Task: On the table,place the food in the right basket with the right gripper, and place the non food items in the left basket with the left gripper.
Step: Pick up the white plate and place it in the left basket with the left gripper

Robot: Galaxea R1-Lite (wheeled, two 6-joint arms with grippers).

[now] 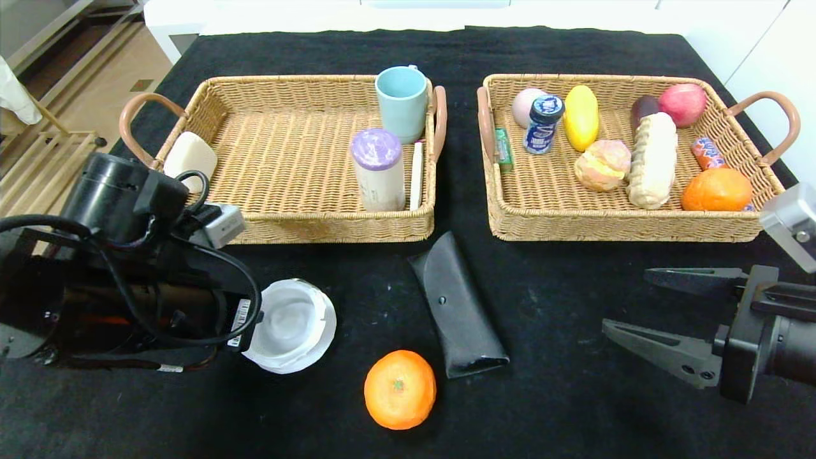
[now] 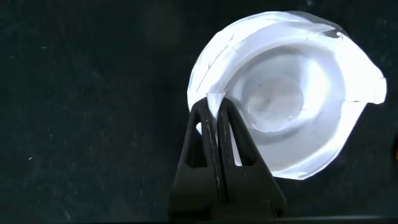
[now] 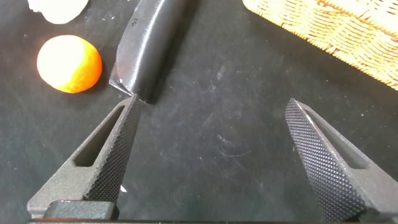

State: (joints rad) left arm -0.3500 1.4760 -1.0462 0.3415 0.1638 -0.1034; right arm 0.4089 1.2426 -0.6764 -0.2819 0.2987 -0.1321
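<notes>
Left gripper (image 2: 213, 102) — clenched on the rim of the white cup (image 1: 290, 325), which lies on the black table (image 1: 574, 395) in front of the left basket (image 1: 299, 217), the pinch sitting on the thin wall nearest the arm. Right gripper (image 1: 628, 303) — released, jaws wide, holding nothing, low over the cloth in front of the right basket (image 1: 625, 223).

Loose items, placed from the left basket:
- cup: in front of its near-left corner, not yet lifted.
- glasses case (image 1: 458, 306): in front of its near-right corner, lying slantwise.
- orange (image 1: 400, 389): farther out toward the robot, beside the case's near end.

Left basket contents: blue mug (image 1: 401, 102), purple-lidded can (image 1: 378, 167), a flat white slab and a white bar. Right basket is well stocked with fruit, bread and snacks.

Risks, as judged:
- the cup wall looks flimsy; a single-edge pinch could crumple or slip out on the lift, dropping the cup short of the basket.
- a low carry could catch the cup on the basket's near wall.
- the orange is round and near the case — a skewed close by the right gripper could roll it away or nudge the case.
</notes>
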